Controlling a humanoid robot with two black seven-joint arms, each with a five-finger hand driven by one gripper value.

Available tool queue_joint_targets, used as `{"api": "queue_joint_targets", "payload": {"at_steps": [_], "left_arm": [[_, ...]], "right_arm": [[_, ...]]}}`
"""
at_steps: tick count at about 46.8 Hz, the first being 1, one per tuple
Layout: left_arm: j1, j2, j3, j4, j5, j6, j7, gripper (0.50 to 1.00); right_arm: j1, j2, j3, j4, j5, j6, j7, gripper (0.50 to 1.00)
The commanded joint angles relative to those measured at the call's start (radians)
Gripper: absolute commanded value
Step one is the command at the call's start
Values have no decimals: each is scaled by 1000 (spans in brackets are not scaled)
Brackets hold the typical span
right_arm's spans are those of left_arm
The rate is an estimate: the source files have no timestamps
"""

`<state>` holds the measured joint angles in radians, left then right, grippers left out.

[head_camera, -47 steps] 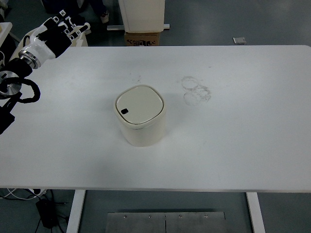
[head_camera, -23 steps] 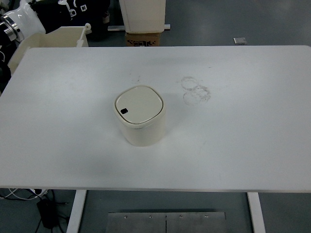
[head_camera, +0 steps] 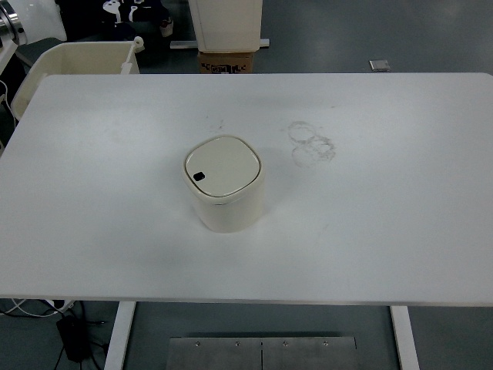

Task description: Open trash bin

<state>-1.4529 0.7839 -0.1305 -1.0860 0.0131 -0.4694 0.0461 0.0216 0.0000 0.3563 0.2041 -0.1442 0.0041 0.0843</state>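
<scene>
obstacle: cream rounded-square plastic trash bin [head_camera: 224, 185], lid shut, left of centre on white desk [head_camera: 385, 231] | free: bare surface to every desk edge | corners: open

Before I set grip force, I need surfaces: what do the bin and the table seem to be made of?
Bin: likely smooth cream plastic with a satin look, judging by its rounded moulded corners, a seam under the shut lid and a small dark button. Table: flat matte white top, perhaps laminate; faint ring marks sit on its surface.
</scene>
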Motion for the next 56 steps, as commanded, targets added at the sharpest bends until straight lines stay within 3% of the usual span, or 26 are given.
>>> {"api": "queue_joint_targets", "payload": {"at_steps": [1, 11, 24, 35, 43, 56], "left_arm": [[-24, -14, 12, 1, 86, 6, 17, 1000], [-17, -28, 15, -29, 165, 2, 58, 1000], [-15, 3, 68, -186, 217, -28, 64, 1000], [-8, -14, 95, -207, 258, -41, 69, 1000], [20, -18, 103, -281, 260, -40, 124, 1000], [17, 3, 121, -353, 341, -49, 155, 1000]], "right_arm": [[0, 0, 0, 0, 0, 0, 0, 993], [0, 0, 0, 0, 0, 0, 0, 993], [0, 0, 0, 1, 0, 0, 0, 993], [0, 0, 0, 0, 0, 0, 0, 993], [0, 0, 1, 0, 0, 0, 0, 993], [0, 0, 0, 0, 0, -1, 0, 993]]}}
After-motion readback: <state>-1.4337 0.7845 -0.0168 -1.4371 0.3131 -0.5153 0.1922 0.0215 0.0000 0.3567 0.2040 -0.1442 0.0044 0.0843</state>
